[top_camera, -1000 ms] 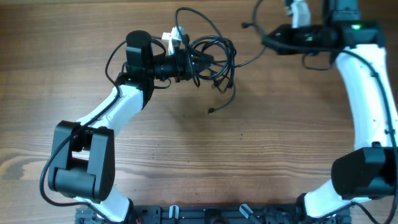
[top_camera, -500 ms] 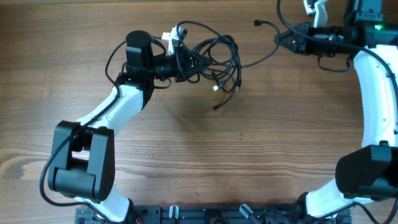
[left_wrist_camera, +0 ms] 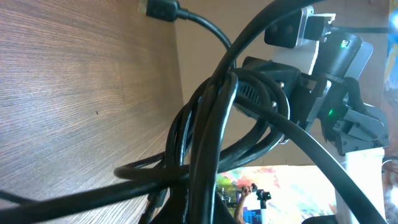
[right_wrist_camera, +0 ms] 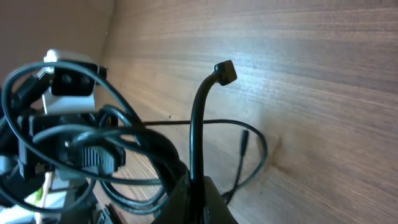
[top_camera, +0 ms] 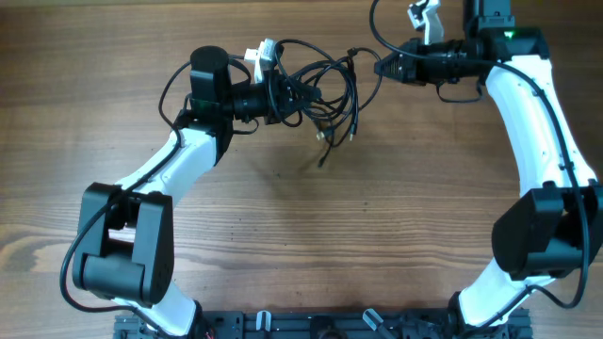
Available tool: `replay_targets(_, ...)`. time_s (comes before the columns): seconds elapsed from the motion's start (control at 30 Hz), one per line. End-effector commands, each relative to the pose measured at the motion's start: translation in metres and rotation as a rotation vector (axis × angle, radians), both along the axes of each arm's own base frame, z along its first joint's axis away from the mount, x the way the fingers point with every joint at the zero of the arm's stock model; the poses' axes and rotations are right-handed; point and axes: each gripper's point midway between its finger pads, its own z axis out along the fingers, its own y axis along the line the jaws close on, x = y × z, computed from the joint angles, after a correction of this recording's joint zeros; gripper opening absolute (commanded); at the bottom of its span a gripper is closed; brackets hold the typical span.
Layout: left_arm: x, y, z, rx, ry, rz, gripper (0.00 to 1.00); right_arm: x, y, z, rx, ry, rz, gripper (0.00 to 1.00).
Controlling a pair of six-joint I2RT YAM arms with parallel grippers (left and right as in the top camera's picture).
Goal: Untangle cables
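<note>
Table (top_camera: 377, 235): wood.
Left gripper (top_camera: 283, 94): clamped on the cables, tips buried in the tangle.
Cables (top_camera: 330, 85): black knot of loops near the middle of the far edge, plug ends (top_camera: 321, 164) trailing on its near side.
Right gripper (top_camera: 381, 67): closed on one strand leaving the tangle, toward the far right corner.

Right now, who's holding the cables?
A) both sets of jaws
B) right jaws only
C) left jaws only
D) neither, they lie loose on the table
A: overhead, the left jaws are shut in the tangle of cables. The right wrist view shows one strand rising out of the shut right jaws.
</note>
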Motion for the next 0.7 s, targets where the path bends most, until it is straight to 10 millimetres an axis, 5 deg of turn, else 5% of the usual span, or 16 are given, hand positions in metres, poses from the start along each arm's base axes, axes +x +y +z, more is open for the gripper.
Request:
replay_targets(0.0, 0.0, 0.0, 0.01, -0.008, -0.034, -0.008, 0.04, 0.0, 0.013, 0.001, 0.048, 0.045, -0.011, 0.04)
replay_targets(0.07, 0.0, 0.0, 0.01, -0.008, -0.034, -0.008, 0.04, -0.001, 0.02, 0.002, 0.048, 0.037, 0.004, 0.05)
replay_targets(0.13, 0.0, 0.0, 0.01, -0.008, -0.035, -0.008, 0.04, 0.001, 0.02, -0.001, 0.02, 0.023, -0.001, 0.21)
replay_targets(0.27, 0.0, 0.0, 0.01, 0.001, -0.082, -0.014, 0.04, 0.012, -0.005, 0.008, -0.018, -0.015, -0.07, 0.37)
replay_targets(0.43, 0.009, 0.002, 0.005, 0.039, -0.138, 0.033, 0.04, 0.005, -0.028, 0.036, -0.01, -0.054, -0.118, 0.45)
replay_targets(0.67, 0.035, 0.006, -0.042, 0.262, -0.088, 0.261, 0.04, -0.016, 0.015, 0.042, 0.0, -0.031, -0.042, 0.45)
